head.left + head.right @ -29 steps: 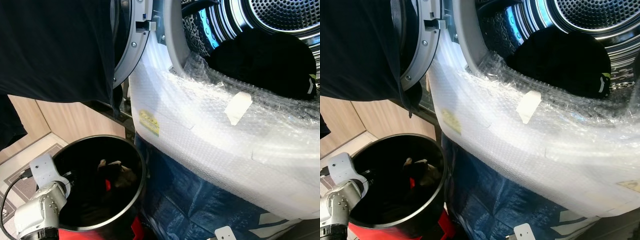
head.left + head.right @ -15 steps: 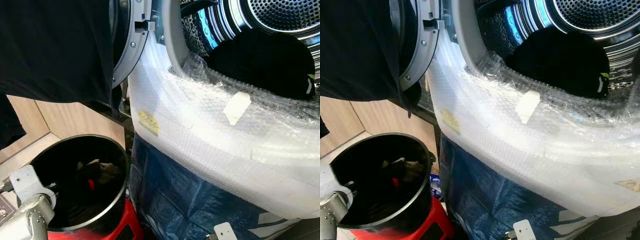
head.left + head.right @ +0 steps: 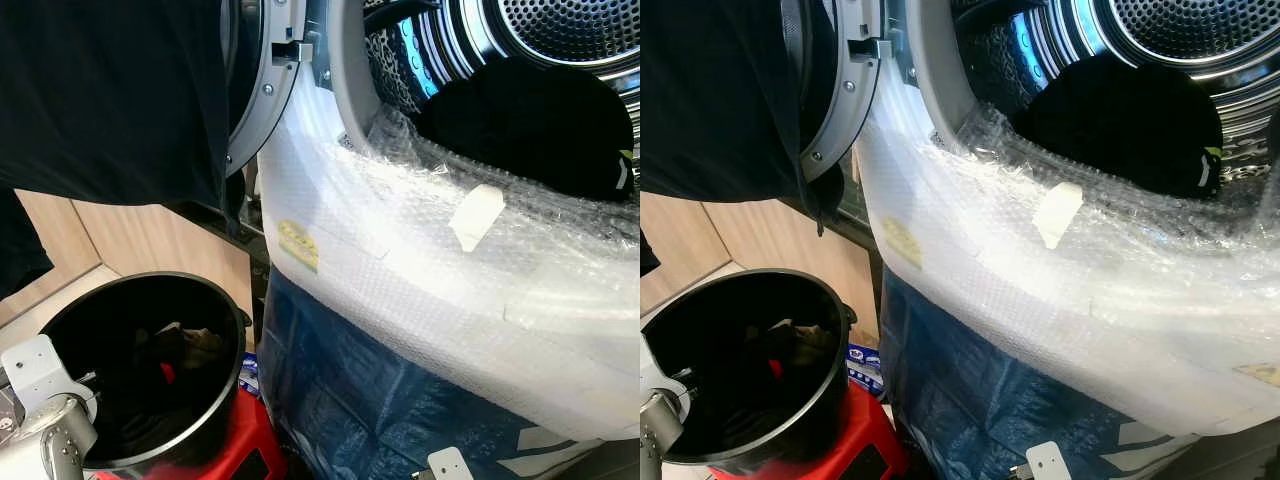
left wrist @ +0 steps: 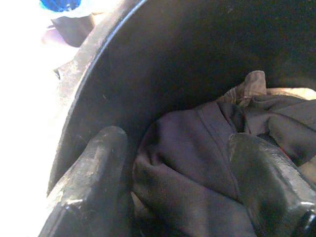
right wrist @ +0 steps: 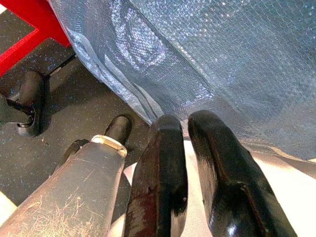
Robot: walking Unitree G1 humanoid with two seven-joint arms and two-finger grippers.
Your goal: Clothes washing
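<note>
A washing machine takes up most of the head views, its front wrapped in clear bubble wrap above and blue sheeting below. Its round door stands swung open to the left, and a large black garment hangs in front of that door, covering the upper left. Inside the shiny perforated drum lies a heap of dark clothing, resting against the wrapped lower lip of the opening.

Down at the lower left a black bucket sits on a red stool, just beside the machine's blue-covered front. In its bottom lie more clothes — mostly dark, with a tan piece and a bit of red.

The left gripper reaches inside the bucket, close to its inner wall; its fingers are spread wide on either side of a dark fold of cloth, not closed on it.

The right gripper hangs low beside the blue sheeting, above a dark speckled floor — its fingers nearly together, holding nothing.
</note>
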